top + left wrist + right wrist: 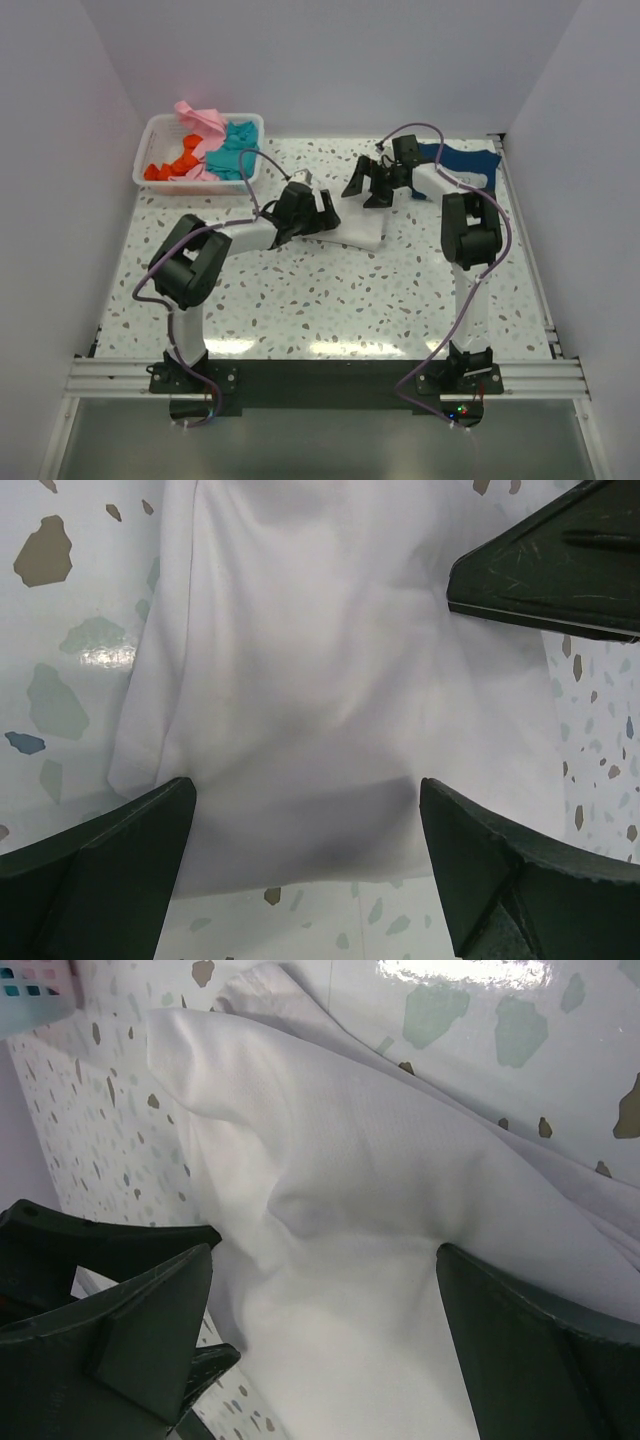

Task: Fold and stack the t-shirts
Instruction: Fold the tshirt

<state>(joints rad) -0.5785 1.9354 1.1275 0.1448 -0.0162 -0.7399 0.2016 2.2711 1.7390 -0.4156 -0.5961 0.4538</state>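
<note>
A folded white t-shirt (360,230) lies mid-table. My left gripper (322,212) is open at its left end, fingers low on either side of the cloth (300,700), nothing pinched. My right gripper (367,190) is open over the shirt's far edge, straddling a rumpled fold (380,1210). The two grippers are close: a right finger (560,570) shows in the left wrist view. A navy t-shirt (465,160) lies flat at the back right. Pink (200,118), teal (235,150) and orange (175,165) t-shirts are piled in the basket.
The white slotted basket (150,140) stands at the back left corner; its corner (30,985) shows in the right wrist view. White walls close the table on the left, back and right. The speckled tabletop (330,300) stretches toward the arm bases.
</note>
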